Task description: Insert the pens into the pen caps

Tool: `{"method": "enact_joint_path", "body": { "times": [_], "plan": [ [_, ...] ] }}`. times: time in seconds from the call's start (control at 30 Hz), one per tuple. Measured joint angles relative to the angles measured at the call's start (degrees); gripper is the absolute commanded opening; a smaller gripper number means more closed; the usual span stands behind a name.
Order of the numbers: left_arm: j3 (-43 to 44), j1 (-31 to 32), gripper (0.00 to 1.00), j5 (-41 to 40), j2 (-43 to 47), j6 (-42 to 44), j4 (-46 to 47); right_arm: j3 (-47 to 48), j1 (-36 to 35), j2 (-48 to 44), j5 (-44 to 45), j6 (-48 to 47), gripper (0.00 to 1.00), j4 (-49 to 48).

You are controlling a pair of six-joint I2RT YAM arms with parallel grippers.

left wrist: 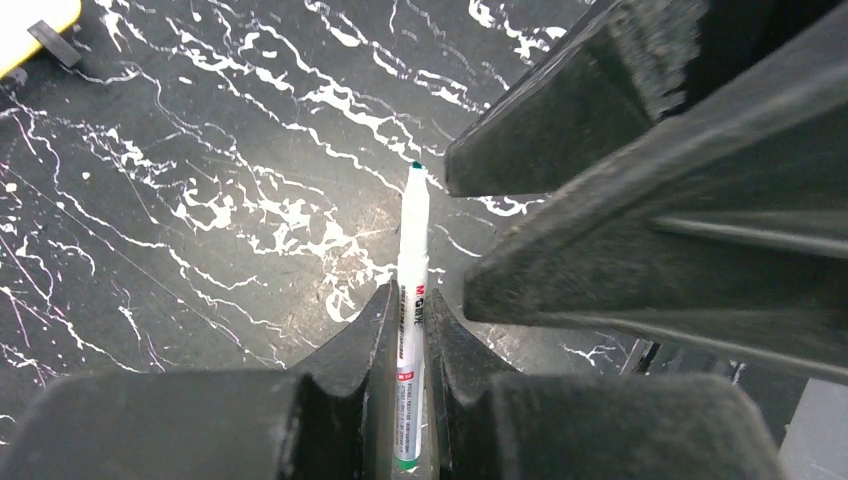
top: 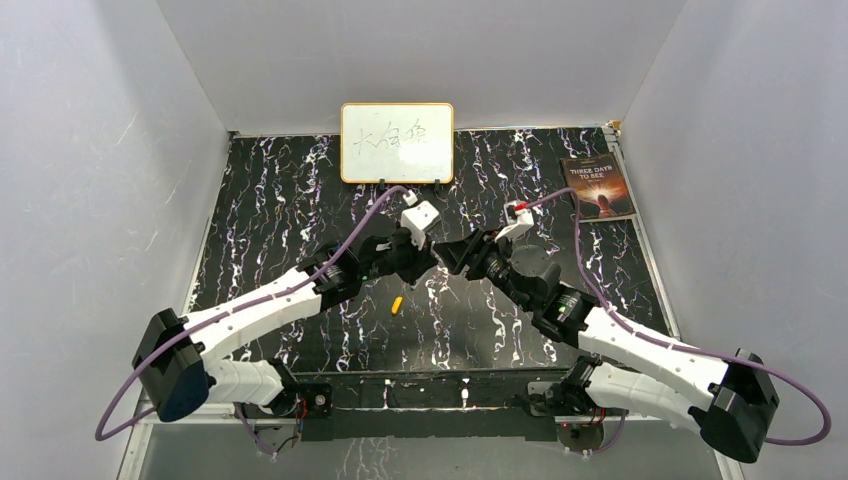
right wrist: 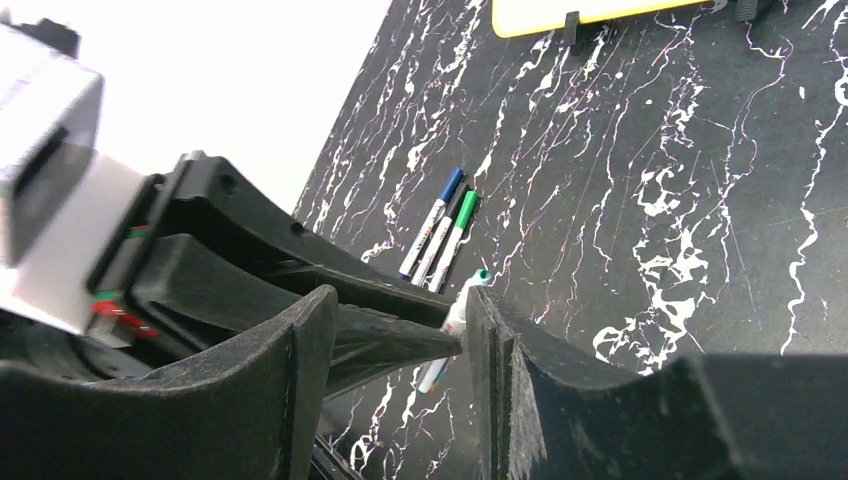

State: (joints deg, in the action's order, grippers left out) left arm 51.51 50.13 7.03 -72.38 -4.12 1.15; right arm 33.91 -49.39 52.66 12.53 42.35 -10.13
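Note:
My left gripper is shut on a thin white pen that points away from the wrist, its small green tip bare. In the top view the left gripper and right gripper meet nose to nose above the table's middle. The right gripper is open, its jaws wide apart on either side of the left gripper's finger and the held pen. Three pens with blue, black and green caps lie side by side on the table beyond. A yellow cap lies loose on the table.
A yellow-framed whiteboard stands at the back edge, and a dark book lies at the back right. The black marbled tabletop is walled in by white panels on three sides.

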Motion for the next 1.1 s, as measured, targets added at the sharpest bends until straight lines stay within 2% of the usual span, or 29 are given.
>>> {"method": "enact_joint_path", "body": {
  "times": [0.43,0.7,0.77,0.8,0.93,0.97,1.03,1.1],
  "plan": [
    [0.0,0.4,0.0,1.9,3.7,-1.2,1.9,0.0,0.0,0.6,1.3,0.0,0.45,-0.8],
    [0.0,0.7,0.0,2.4,3.8,-1.9,2.5,0.0,0.0,1.9,1.5,-0.1,0.22,-0.8],
    [0.0,0.7,0.0,1.9,3.8,-2.1,2.8,0.0,0.0,2.0,1.5,-0.1,0.1,-0.9],
    [0.0,0.7,0.0,1.6,3.8,-2.2,2.8,0.0,0.0,2.0,1.4,-0.2,0.0,-0.9],
    [0.0,0.7,0.0,1.0,3.8,-2.6,3.1,0.1,0.0,2.0,0.7,-0.7,0.0,-1.5],
    [0.0,0.7,0.02,1.0,3.8,-2.8,3.2,0.1,0.1,2.0,0.5,-0.8,0.0,-1.6],
    [0.0,0.7,0.23,1.0,3.8,-3.0,3.2,0.1,0.1,2.1,0.4,-0.9,0.0,-1.7],
    [0.0,0.7,0.36,1.0,3.8,-3.1,3.3,0.1,0.2,2.0,0.2,-0.9,0.0,-1.7]
  ]
}}
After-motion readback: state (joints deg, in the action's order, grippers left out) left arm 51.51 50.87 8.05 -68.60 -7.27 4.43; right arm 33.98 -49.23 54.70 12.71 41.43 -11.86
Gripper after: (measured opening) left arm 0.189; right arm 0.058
